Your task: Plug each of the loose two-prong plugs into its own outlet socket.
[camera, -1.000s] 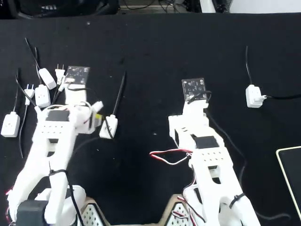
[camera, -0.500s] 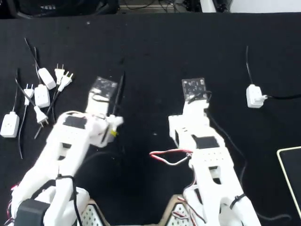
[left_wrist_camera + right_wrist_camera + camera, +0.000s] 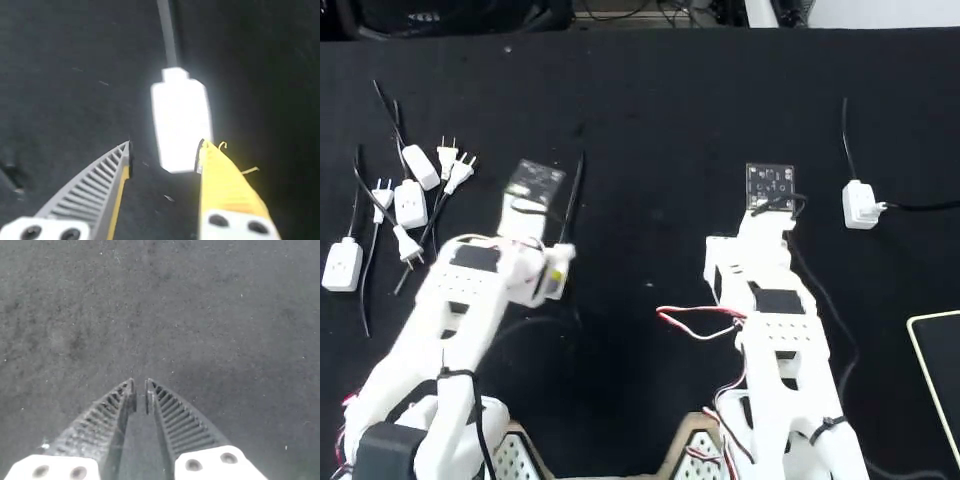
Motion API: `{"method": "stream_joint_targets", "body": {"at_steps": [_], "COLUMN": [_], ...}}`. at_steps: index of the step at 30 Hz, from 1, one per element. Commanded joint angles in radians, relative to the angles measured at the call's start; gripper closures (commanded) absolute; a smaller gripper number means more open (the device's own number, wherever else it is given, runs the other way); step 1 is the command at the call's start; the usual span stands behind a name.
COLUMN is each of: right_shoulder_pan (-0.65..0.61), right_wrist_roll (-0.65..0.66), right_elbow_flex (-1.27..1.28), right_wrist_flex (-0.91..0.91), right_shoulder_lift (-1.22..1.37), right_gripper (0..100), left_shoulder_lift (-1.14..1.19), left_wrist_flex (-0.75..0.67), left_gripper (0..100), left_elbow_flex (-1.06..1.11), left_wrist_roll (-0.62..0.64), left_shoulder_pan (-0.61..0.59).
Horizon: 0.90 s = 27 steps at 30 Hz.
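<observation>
Two shifts logged within a second. Shifted the left arm point(image 3: 470, 290) a little to the right, above the white socket block point(image 3: 179, 125). Slid the right arm point(image 3: 775, 300) a little sideways, toward the lone socket point(image 3: 860, 205) near the right edge. Picked up no plug on the way, so judged no new pairing as begun.

Held the left gripper point(image 3: 165, 145) low over the block with jaws spread wide, grey finger clear of it, yellow finger point(image 3: 220, 180) at its corner and possibly touching. Gripped nothing. Pointed the right gripper point(image 3: 140, 382) down at bare black table point(image 3: 200, 300), jaws drawn almost together, nothing between. Read the likely next step as closing on the block to carry it toward a plug.
</observation>
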Motion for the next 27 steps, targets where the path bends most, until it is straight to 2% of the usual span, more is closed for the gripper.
{"method": "stream_joint_targets", "body": {"at_steps": [1,4,12,17,27], "right_shoulder_pan": [0.014,-0.005,-0.026,-0.026,-0.026], "right_wrist_roll": [-0.006,-0.006,-0.006,-0.006,-0.006], "right_elbow_flex": [-0.038,-0.036,-0.035,-0.035,-0.035], "right_wrist_flex": [-0.025,-0.025,-0.021,-0.020,-0.020], "right_shoulder_lift": [0.001,0.002,0.004,0.004,0.004], "right_gripper": [96.6,96.6,96.6,96.6,96.6], "left_shoulder_lift": [-0.003,-0.011,-0.014,-0.014,-0.002], "left_wrist_flex": [-0.123,-0.161,-0.150,-0.034,-0.080], "left_gripper": [78,78,78,78,78], "left_elbow_flex": [-0.039,-0.019,-0.025,-0.033,0.016], "left_wrist_roll": [0.015,0.011,0.018,0.066,0.058], "left_shoulder_pan": [-0.116,-0.134,-0.122,-0.048,-0.102]}}
